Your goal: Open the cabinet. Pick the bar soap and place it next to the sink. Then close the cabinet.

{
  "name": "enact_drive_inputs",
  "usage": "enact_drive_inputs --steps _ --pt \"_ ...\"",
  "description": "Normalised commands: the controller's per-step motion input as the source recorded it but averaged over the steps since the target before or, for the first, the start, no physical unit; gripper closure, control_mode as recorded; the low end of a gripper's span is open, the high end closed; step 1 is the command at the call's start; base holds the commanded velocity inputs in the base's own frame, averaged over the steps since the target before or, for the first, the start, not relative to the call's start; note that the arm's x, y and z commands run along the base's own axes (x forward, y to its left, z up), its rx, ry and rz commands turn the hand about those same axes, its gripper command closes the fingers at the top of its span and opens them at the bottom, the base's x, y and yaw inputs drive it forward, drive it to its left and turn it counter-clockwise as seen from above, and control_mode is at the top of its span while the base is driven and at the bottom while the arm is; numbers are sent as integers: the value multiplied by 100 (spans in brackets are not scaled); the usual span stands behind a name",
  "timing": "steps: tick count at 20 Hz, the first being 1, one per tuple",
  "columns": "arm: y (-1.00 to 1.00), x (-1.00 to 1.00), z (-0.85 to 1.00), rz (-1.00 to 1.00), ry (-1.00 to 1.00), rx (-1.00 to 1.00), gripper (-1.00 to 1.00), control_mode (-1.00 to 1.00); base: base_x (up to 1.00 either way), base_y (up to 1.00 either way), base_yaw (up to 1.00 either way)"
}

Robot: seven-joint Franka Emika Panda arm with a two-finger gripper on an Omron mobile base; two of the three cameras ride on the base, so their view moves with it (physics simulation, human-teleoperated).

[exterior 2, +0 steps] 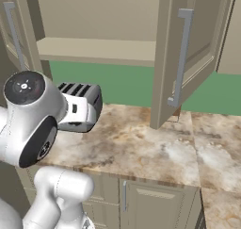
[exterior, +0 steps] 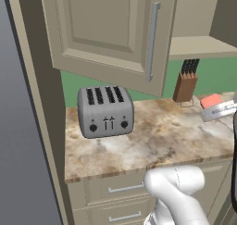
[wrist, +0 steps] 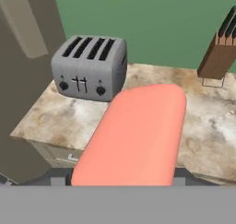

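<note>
The cabinet (exterior: 111,29) stands open, both doors swung out, and its long silver handle (exterior: 152,41) faces me. In the right base view its right door (exterior 2: 183,58) hangs over the counter and the lower shelf (exterior 2: 94,49) looks bare. The bar soap (wrist: 133,135) is a pink rounded block. It lies close to the hand camera, between the dark fingertips and above the counter. In the left base view the bar soap (exterior: 212,100) sits in my gripper (exterior: 217,109) at the right edge, just over the counter. The gripper is shut on it. The sink is out of view.
A grey four-slot toaster (exterior: 105,110) stands at the left end of the marbled counter (exterior: 162,136). A wooden knife block (exterior: 186,83) sits against the green back wall. Beige drawers (exterior: 120,189) run below the counter's front edge. The open right door overhangs the counter (exterior 2: 141,148).
</note>
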Motion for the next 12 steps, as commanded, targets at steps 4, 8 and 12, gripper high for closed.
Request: enact_drive_inputs --steps 4,8,12 --pt "0 -49 -29 -14 1 0 100 -100 0 0 0" --pt "0 -45 -21 -9 0 0 100 -100 0 0 0" --pt "0 -34 -10 -5 0 0 100 -100 0 0 0"
